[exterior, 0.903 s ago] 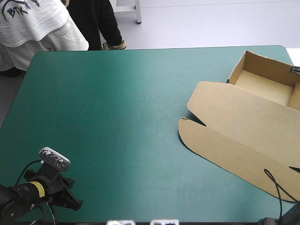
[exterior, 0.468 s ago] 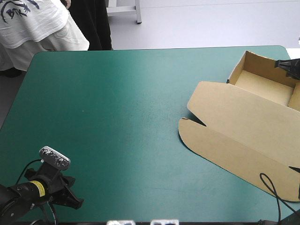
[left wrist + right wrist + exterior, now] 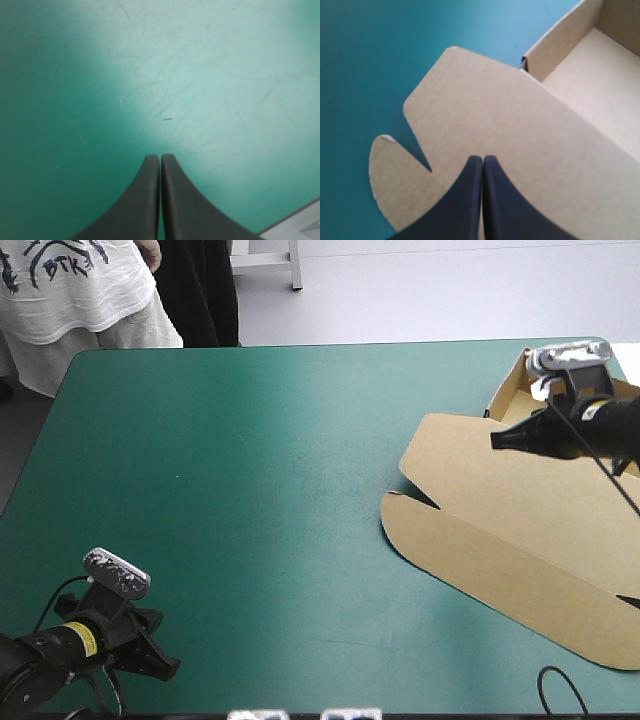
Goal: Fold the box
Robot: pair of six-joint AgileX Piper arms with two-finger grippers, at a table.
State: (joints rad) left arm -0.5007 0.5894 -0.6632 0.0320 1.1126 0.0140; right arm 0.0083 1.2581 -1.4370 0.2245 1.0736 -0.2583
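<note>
The brown box [image 3: 520, 530] lies at the table's right side as an open tray with its lid spread flat toward the front. My right gripper [image 3: 497, 439] hovers over the lid near the tray's left wall, fingers shut in one point with nothing between them. In the right wrist view the shut gripper [image 3: 482, 159] points at the lid [image 3: 520, 145], with the notch and rounded flap beside it and the tray [image 3: 600, 80] ahead. My left gripper [image 3: 165, 670] rests at the table's front left, shut. The left wrist view shows its fingers [image 3: 160, 159] over the bare teal-green cover [image 3: 160, 75].
A person in a white shirt [image 3: 75, 290] stands at the table's far left corner. The teal-green cover [image 3: 250, 490] is bare across the middle and left. The table's grey edge [image 3: 295, 225] shows beside the left gripper.
My right arm has swung in from the right edge, over the tray, and now hangs above the lid. The left arm has stayed put. The person at the far left has shifted slightly.
</note>
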